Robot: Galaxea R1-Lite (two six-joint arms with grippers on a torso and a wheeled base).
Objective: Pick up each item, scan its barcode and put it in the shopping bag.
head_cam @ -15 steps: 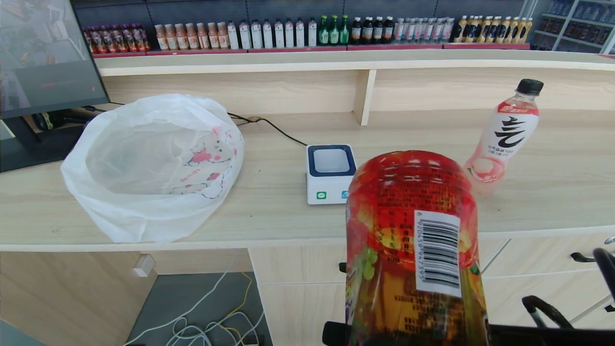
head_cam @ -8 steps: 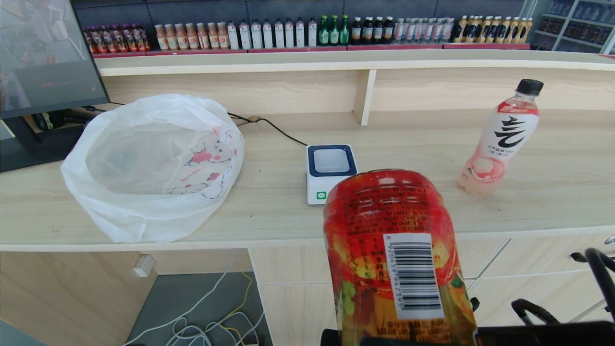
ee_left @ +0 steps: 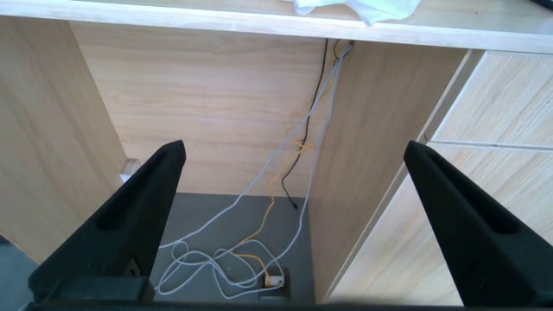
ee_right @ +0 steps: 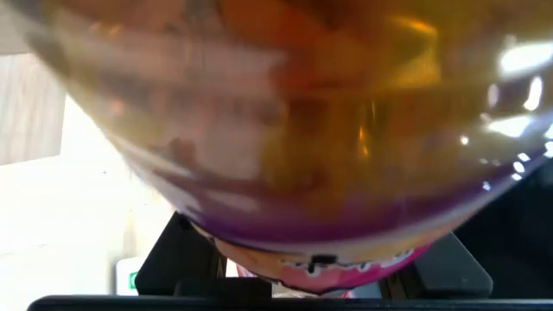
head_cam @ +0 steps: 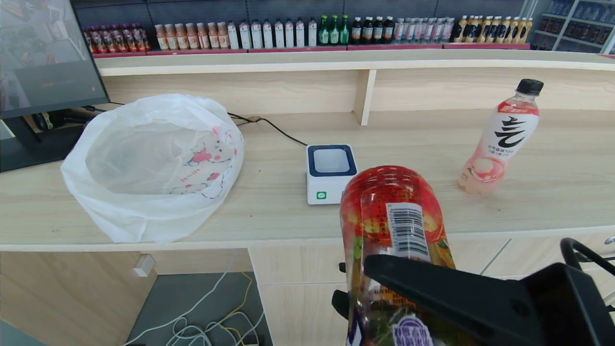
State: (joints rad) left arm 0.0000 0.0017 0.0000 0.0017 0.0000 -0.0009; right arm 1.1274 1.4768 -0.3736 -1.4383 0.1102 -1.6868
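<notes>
My right gripper is shut on a red-labelled drink bottle, held lying tilted in the air in front of the counter's front edge. Its barcode faces up. The bottle's body is pressed close in the right wrist view. The white scanner with a blue-framed window sits on the counter just beyond the bottle. A white plastic shopping bag stands open-mouthed at the left. A pink bottle with a black cap stands upright at the right. My left gripper hangs open in front of the counter, above its height.
A monitor stands at the counter's far left, and a black cable runs from behind the bag to the scanner. The counter has a raised back ledge. Loose cables lie on the floor under it. Drawer fronts are below the bottle.
The held bottle shifted left and lower, then tipped away from the camera. The barcode now looks smaller and turned, and the right gripper has risen into view.
</notes>
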